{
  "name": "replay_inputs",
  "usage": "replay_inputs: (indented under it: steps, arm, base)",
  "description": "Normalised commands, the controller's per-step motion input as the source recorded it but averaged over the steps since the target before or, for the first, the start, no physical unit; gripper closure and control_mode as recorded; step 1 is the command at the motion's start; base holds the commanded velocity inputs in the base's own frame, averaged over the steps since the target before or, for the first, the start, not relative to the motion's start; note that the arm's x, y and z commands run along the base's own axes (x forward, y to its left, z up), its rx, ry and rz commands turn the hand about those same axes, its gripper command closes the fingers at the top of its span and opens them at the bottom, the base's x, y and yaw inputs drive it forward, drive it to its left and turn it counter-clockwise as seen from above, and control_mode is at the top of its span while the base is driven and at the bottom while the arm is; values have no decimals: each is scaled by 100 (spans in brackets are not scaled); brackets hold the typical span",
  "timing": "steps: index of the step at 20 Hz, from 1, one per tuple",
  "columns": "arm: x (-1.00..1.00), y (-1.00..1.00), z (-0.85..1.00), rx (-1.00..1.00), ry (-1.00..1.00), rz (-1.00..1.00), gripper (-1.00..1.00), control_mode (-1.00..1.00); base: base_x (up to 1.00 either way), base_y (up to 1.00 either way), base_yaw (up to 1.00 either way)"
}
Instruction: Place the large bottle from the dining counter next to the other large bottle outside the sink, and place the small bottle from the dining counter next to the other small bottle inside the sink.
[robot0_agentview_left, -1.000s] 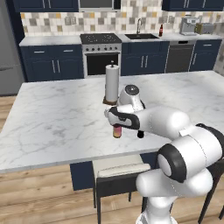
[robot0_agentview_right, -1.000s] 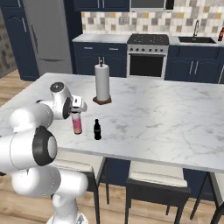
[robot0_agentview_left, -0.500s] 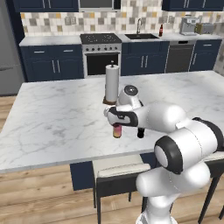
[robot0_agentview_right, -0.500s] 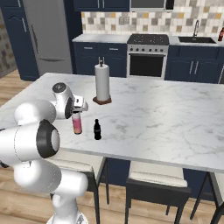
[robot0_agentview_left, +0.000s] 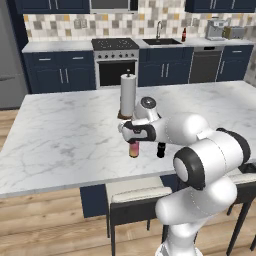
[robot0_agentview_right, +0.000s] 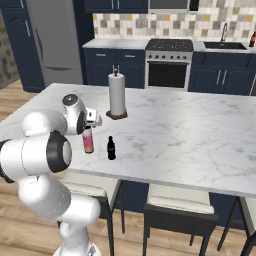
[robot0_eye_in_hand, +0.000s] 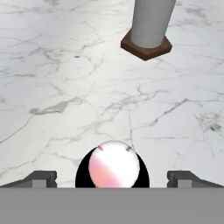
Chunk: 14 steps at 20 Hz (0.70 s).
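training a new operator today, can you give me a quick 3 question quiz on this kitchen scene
1. True or false: the gripper is shut on the pink bottle.
2. Which thing stands nearest the pink bottle? A) the small dark bottle B) the paper towel roll C) the stove
3. Fill in: seen from the hand view, the pink bottle's cap sits ____ the two fingertips.

Key
1. False: the jaws stand wide open, one on each side of the bottle and clear of it.
2. A: it stands just beside the pink bottle on the marble counter.
3. Between.
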Motion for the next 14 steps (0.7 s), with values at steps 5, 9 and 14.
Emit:
replay_inputs:
  steps: [5, 9, 14]
  arm:
    - [13, 0, -5, 0, 0, 0, -100, -100]
    - [15, 1, -5, 0, 0, 0, 100, -100]
    - [6, 2, -2, 0, -1, 0, 100, -100]
  base:
    - [0, 0, 0]
    - [0, 0, 0]
    - [0, 0, 0]
